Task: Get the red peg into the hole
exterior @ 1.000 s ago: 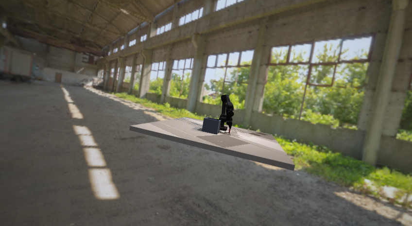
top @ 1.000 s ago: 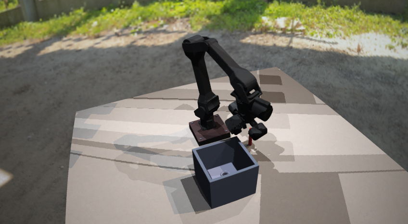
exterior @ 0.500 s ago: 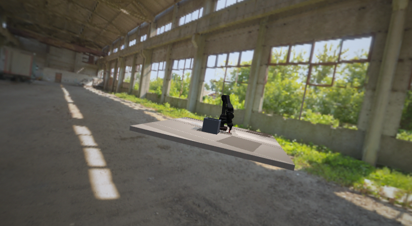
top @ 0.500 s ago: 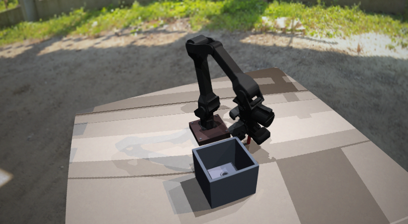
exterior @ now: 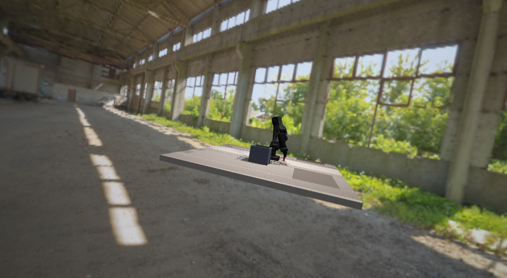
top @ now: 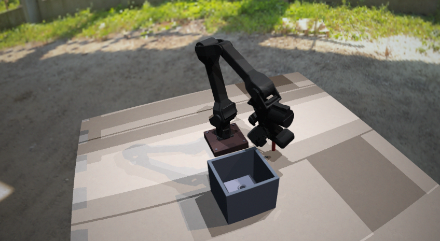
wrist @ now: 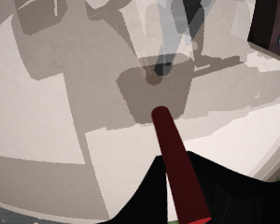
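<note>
- We judge the step in hand to be the early lift: the pick-up is made, and the transfer to the box comes next.
- We find the gripper (top: 273, 141) (exterior: 284, 155) (wrist: 173, 159) closed on the red peg (top: 273, 146) (exterior: 284, 158) (wrist: 177, 163), which extends lengthwise between the fingertips.
- We locate the peg outside the open box (top: 252, 200) (exterior: 259, 155), near its rear corner. Its lower end appears just clear of the table (top: 336, 146) (exterior: 256, 174) (wrist: 33, 121).
- We see the plate (top: 231, 185) at the bottom of the box, its hole (top: 242, 186) unfilled.
- Next, we should raise the peg until its lower end clears the rim, traverse over the hole, and set it upright before lowering.
- Caution: insufficient lift could strike the wall; tilt could jam the peg at the hole.
</note>
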### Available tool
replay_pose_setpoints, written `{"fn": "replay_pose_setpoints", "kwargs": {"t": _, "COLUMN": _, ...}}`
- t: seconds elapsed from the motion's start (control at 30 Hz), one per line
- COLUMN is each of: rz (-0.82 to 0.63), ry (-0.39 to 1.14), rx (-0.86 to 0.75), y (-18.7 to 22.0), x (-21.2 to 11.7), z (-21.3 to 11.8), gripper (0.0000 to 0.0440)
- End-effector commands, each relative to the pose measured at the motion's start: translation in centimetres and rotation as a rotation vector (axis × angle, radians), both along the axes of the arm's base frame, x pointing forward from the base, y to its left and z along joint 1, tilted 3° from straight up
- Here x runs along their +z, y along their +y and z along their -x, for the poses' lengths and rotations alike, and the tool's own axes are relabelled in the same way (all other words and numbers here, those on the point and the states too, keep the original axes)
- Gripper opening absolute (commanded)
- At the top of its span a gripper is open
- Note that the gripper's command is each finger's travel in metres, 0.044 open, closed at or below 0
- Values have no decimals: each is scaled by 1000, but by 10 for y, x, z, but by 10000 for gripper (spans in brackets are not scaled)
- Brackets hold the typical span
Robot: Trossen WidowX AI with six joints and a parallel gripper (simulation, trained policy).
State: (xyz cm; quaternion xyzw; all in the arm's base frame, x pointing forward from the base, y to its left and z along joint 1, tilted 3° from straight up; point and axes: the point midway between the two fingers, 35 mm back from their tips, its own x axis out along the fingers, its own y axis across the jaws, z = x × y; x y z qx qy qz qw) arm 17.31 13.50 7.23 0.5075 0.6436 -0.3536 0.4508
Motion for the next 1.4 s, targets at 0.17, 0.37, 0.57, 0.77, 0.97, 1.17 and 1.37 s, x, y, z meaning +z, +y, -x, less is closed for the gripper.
{"fn": "replay_pose_setpoints", "kwargs": {"t": 0.17, "rz": -71, "ry": -112, "rx": 26, "y": 3, "x": 37, "z": -11, "gripper": 0}}
{"fn": "replay_pose_setpoints", "kwargs": {"t": 0.37, "rz": -85, "ry": -199, "rx": 52, "y": -3, "x": 67, "z": -18, "gripper": 0}}
{"fn": "replay_pose_setpoints", "kwargs": {"t": 0.57, "rz": -70, "ry": -296, "rx": 66, "y": -16, "x": 97, "z": -25, "gripper": 0}}
{"fn": "replay_pose_setpoints", "kwargs": {"t": 0.77, "rz": -24, "ry": -384, "rx": 63, "y": -35, "x": 125, "z": -34, "gripper": 0}}
{"fn": "replay_pose_setpoints", "kwargs": {"t": 0.97, "rz": 44, "ry": -434, "rx": 46, "y": -58, "x": 144, "z": -42, "gripper": 0}}
{"fn": "replay_pose_setpoints", "kwargs": {"t": 1.17, "rz": 115, "ry": -436, "rx": 18, "y": -81, "x": 149, "z": -49, "gripper": 0}}
{"fn": "replay_pose_setpoints", "kwargs": {"t": 1.37, "rz": 164, "ry": -409, "rx": -6, "y": -102, "x": 147, "z": -57, "gripper": 0}}
